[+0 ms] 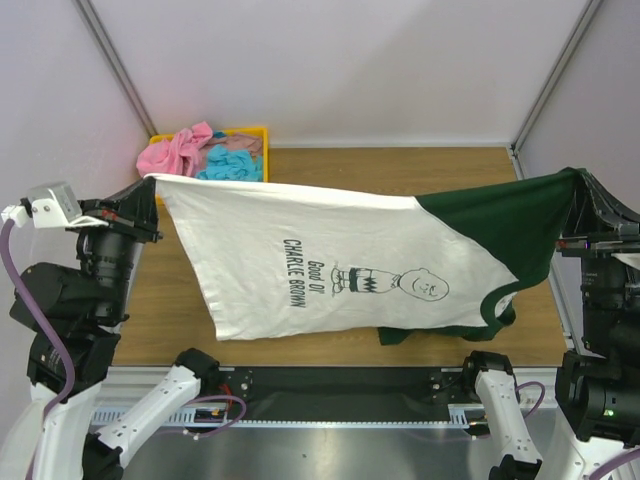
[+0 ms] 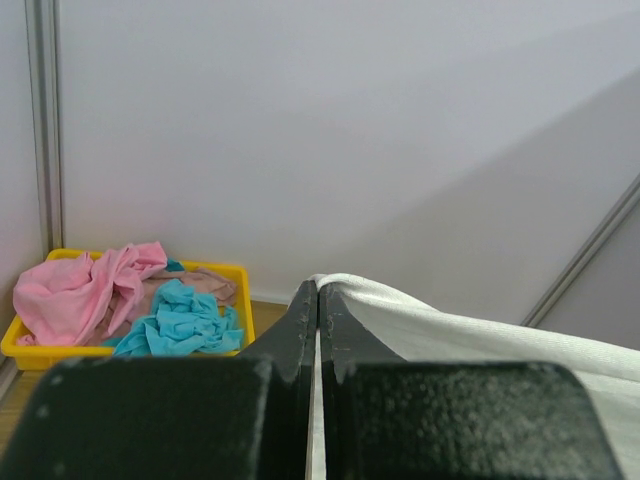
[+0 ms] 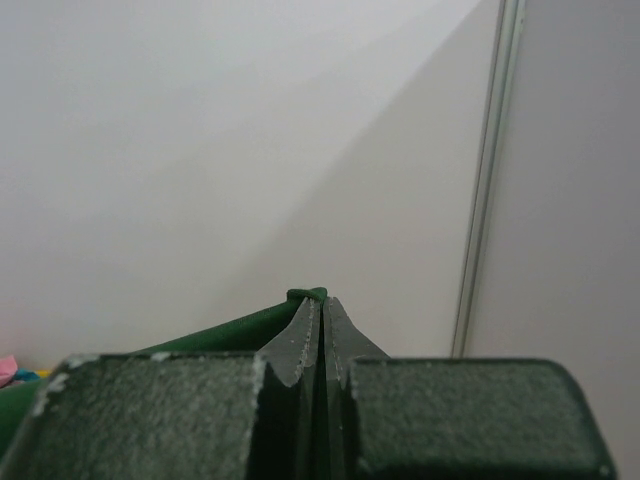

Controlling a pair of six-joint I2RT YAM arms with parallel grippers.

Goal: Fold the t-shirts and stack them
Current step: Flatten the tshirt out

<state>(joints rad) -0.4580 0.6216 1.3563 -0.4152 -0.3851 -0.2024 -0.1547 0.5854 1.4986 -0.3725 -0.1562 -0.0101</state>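
Observation:
A white t-shirt (image 1: pixel 300 255) with dark green sleeves and a black "Good Ol' Charlie Brown" print hangs stretched between both arms above the table. My left gripper (image 1: pixel 150 185) is shut on its white hem corner at the left; the white cloth (image 2: pixel 450 330) drapes off to the right of those jaws (image 2: pixel 318 295). At the right my right gripper (image 1: pixel 578 180) is shut on the green sleeve (image 1: pixel 510 225), and green cloth (image 3: pixel 220 335) shows at the tips (image 3: pixel 322 305). The lower edge sags toward the table. Pink (image 1: pixel 175 150) and turquoise (image 1: pixel 232 165) shirts lie crumpled in the tray.
A yellow plastic tray (image 1: pixel 255 132) stands at the back left of the wooden table (image 1: pixel 330 345), seen also in the left wrist view as the yellow tray (image 2: pixel 235 275). White walls with metal posts (image 1: pixel 550 80) enclose the back and sides.

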